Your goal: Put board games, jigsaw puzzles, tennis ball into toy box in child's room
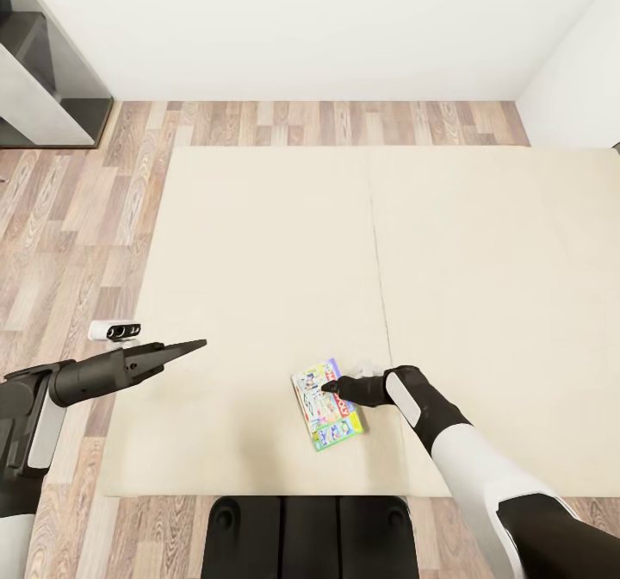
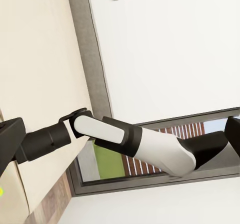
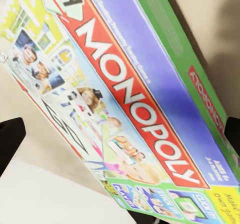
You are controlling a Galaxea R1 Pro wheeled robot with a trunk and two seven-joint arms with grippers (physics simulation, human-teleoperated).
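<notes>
Monopoly box (image 3: 130, 114) lies right under the right wrist camera, its red title band running diagonally and its green side edge turned toward the beige mattress; in the head view it sits low and just left of centre on the bed (image 1: 258, 243), a little left of the seam between the two mattress sections. In the head view the right gripper (image 1: 331, 386) has its dark tips at the box's upper right edge, and the wrist picture shows black finger parts at both sides of the frame with the box between them, so the fingers look spread and not yet clenched on it; whether they touch the lid I cannot tell. To do this pick well, I would judge that the fingers should straddle one edge and bite across the thin side, since a flat box on a soft mattress gives little lip to get under. Room is generous: bare mattress lies all around the box, and the bed's near edge is close below it in the frame. The left gripper (image 1: 176, 351) hangs over the bed's left margin at the lower left, well apart from the box, its fingers spread wide apart and empty. Wood floor (image 1: 77, 217) borders the bed on the left.
</notes>
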